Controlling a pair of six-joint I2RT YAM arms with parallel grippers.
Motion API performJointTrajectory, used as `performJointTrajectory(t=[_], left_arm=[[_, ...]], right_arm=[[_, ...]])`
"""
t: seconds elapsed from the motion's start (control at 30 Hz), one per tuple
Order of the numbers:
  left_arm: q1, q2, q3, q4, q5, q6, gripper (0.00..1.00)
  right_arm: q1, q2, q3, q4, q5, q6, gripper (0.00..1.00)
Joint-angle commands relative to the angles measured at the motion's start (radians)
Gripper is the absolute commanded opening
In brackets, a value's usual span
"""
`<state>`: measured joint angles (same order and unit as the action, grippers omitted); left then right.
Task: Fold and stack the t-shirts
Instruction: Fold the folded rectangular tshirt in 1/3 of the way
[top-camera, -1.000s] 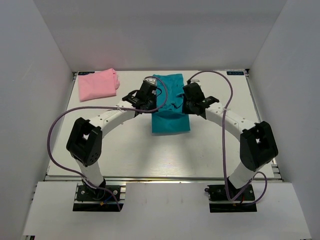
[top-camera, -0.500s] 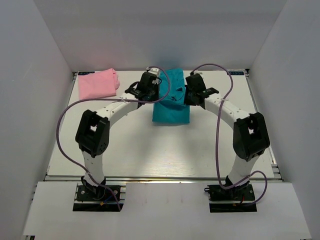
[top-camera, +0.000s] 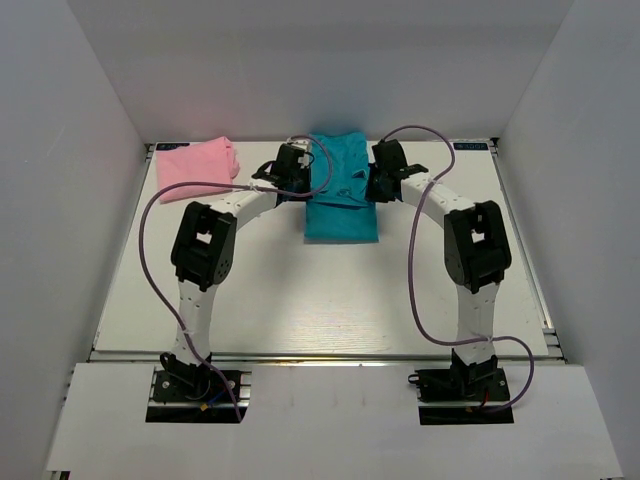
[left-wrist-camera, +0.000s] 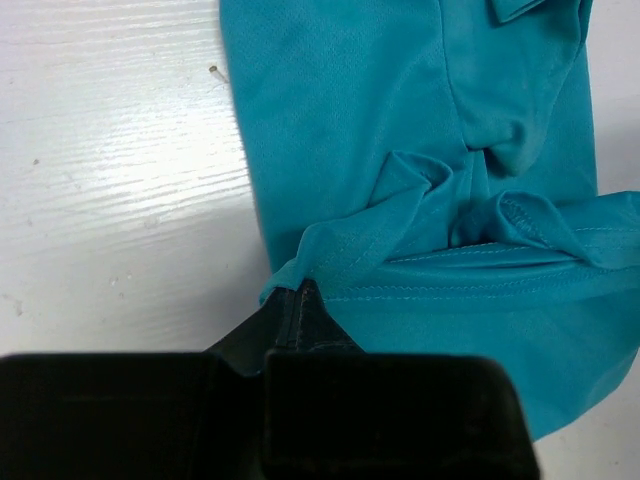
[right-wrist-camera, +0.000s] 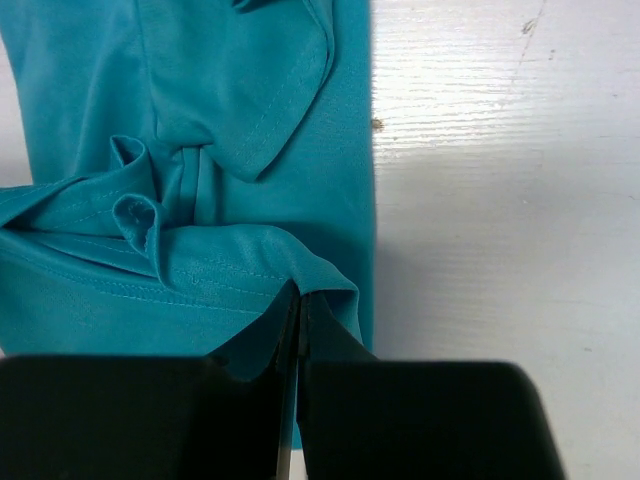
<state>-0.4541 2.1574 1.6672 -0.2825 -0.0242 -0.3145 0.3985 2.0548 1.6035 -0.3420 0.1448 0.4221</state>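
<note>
A teal t-shirt (top-camera: 341, 205) lies partly folded at the back middle of the white table. My left gripper (top-camera: 303, 186) is shut on its left hem corner, with cloth pinched at the fingertips in the left wrist view (left-wrist-camera: 297, 290). My right gripper (top-camera: 372, 186) is shut on the right hem corner, as the right wrist view (right-wrist-camera: 300, 290) shows. The held edge is carried over the far part of the teal shirt (left-wrist-camera: 420, 120), which bunches into folds between the grippers (right-wrist-camera: 150, 215). A pink folded t-shirt (top-camera: 195, 167) lies at the back left.
White walls enclose the table on three sides, close behind the shirts. The teal shirt's far end reaches just over the table's back edge (top-camera: 320, 141). Purple cables (top-camera: 430, 140) loop above both arms.
Both grippers have moved toward the back of the table, carrying the teal shirt's near edge over its far part. The arms have stretched out further. The pink shirt has not moved.
</note>
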Motion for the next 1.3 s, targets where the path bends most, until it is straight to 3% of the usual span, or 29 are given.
performJointTrajectory(t=[0.0,0.17,0.2,0.3,0.37,0.47,0.5,0.53,0.57,0.6,0.63,0.73,0.83,1.1,1.17,1.27], left_arm=[[0.015,0.007,0.049,0.037,0.049,0.011,0.00],[0.025,0.048,0.081,0.072,0.102,0.011,0.00],[0.025,0.048,0.095,0.072,0.116,0.011,0.00],[0.034,0.058,0.106,0.091,0.129,-0.001,0.16],[0.048,0.067,0.129,0.114,0.119,-0.034,0.31],[0.087,0.145,0.312,0.050,0.079,-0.110,0.35],[0.098,0.172,0.366,0.025,0.092,-0.133,0.38],[0.109,0.230,0.417,0.002,0.110,-0.149,0.52],[0.127,0.258,0.516,-0.032,0.122,-0.167,0.99],[0.127,0.278,0.555,-0.050,0.122,-0.184,1.00],[0.141,0.292,0.580,-0.050,0.122,-0.184,1.00],[0.164,0.279,0.557,-0.029,0.150,-0.209,1.00],[0.173,0.208,0.461,-0.017,0.165,-0.198,1.00],[0.134,-0.057,0.064,0.022,0.243,-0.031,1.00],[0.134,-0.096,-0.010,0.022,0.323,-0.031,1.00],[0.111,-0.160,-0.136,0.013,0.322,-0.008,1.00]], right_arm=[[-0.021,0.031,0.058,0.041,-0.051,-0.008,0.00],[-0.038,0.077,0.065,0.101,-0.109,0.003,0.00],[-0.038,0.083,0.070,0.106,-0.114,0.004,0.07],[-0.049,0.093,0.085,0.146,-0.170,0.038,0.26],[-0.059,0.105,0.108,0.169,-0.194,0.085,0.31],[-0.096,0.148,0.190,0.189,-0.238,0.205,0.37],[-0.113,0.156,0.231,0.220,-0.276,0.254,0.49],[-0.124,0.171,0.240,0.242,-0.334,0.274,0.51],[-0.147,0.189,0.251,0.262,-0.364,0.308,0.55],[-0.153,0.199,0.281,0.287,-0.428,0.337,0.62],[-0.158,0.227,0.321,0.300,-0.448,0.343,0.90],[-0.188,0.271,0.377,0.265,-0.536,0.372,0.90],[-0.202,0.225,0.314,0.268,-0.545,0.351,0.90],[-0.190,-0.063,-0.080,0.304,-0.498,0.152,0.90],[-0.188,-0.090,-0.146,0.279,-0.490,0.135,0.90],[-0.188,-0.151,-0.282,0.273,-0.485,0.096,0.90]])
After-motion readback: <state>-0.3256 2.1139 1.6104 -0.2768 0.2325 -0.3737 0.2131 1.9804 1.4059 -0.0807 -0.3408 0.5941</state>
